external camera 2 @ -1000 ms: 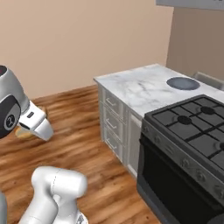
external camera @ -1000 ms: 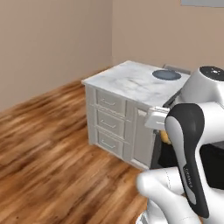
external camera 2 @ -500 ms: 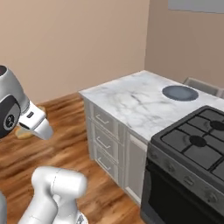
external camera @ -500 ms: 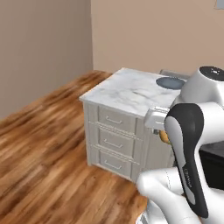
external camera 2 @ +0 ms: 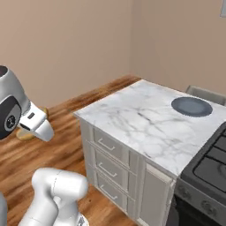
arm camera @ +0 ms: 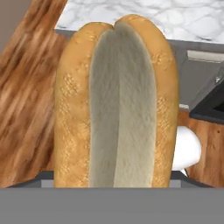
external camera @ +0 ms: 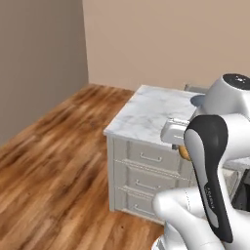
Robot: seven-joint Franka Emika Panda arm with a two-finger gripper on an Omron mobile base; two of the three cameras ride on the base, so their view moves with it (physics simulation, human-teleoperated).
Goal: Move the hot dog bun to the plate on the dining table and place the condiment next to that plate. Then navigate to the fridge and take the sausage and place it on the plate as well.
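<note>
Left base view: the hot dog bun (external camera: 184,152) peeks out beside the arm, short of the dining table (external camera: 146,114); right base view: the plate (external camera 2: 191,106) lies bare; hand view: the gripper's fingers evidently clamp the bun; condiment and sausage remain.

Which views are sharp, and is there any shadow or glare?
Hand view: the bun is very near and fairly crisp, with the crumb in grey shadow. Left base view: soft, slightly blurred, no glare on the table. Right base view: even light, the plate casts almost no shadow.
</note>
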